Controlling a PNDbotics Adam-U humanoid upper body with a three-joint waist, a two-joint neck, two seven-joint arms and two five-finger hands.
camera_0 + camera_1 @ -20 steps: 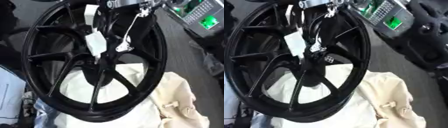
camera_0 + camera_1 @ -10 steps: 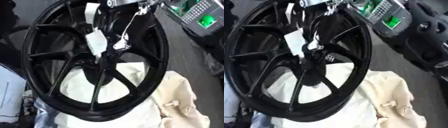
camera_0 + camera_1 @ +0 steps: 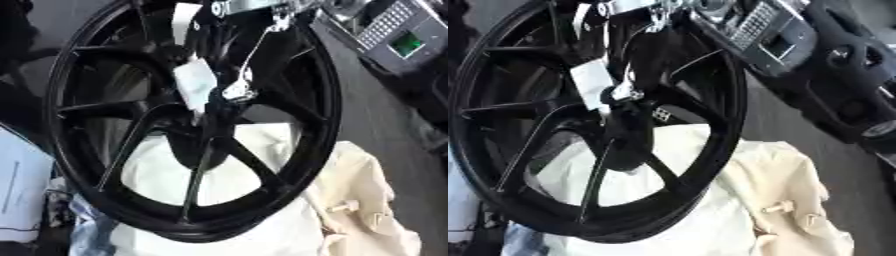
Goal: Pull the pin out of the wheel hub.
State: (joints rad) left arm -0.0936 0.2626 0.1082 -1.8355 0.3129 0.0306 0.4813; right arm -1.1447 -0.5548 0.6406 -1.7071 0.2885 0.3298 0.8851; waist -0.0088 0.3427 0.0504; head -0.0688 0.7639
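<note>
Here, black spoked wheel hub [image 3: 188, 130] lies on cloth

Cream cloth [image 3: 367, 200] low right, white paper [image 3: 19, 190] at left edge, grey keypad device [image 3: 398, 30] upper right.
</note>
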